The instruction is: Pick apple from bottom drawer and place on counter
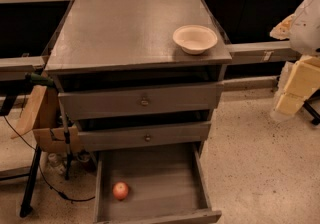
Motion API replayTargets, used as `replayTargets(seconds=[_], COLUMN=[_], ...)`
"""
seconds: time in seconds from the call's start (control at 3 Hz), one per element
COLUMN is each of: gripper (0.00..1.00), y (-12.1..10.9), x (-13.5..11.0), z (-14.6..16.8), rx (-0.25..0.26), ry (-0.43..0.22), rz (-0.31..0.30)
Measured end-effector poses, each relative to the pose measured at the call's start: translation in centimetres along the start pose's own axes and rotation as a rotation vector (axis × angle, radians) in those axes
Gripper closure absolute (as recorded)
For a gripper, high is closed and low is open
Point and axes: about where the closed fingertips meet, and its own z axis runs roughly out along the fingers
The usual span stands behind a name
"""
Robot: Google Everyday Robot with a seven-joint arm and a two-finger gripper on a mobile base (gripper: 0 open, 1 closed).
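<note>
The apple [120,190] is small, round and red-orange. It lies on the grey floor of the bottom drawer [160,188], near the drawer's left front corner. The bottom drawer is pulled wide open. The counter [120,28] is the flat grey top of the cabinet. My gripper [289,102] is the pale yellowish part at the right edge of the view, hanging below the white arm [306,18]. It is to the right of the cabinet above the height of the counter, well apart from the apple, and holds nothing that I can see.
A beige bowl [195,38] stands on the counter's right front corner. The two upper drawers [142,100] with small knobs are slightly open. A cardboard box [47,123], a stand and cables are at the cabinet's left. Dark side shelves flank the counter.
</note>
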Motion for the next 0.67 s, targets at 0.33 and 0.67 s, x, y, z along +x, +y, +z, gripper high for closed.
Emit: replayTargets(seconds=[0.33, 0.67], gripper=[0.0, 0.0], y=[0.0, -0.17], x=[0.0, -0.06], z=[0.0, 0.07], rx=[0.0, 0.006], ry=[-0.001, -0.026], rz=[0.0, 0.009])
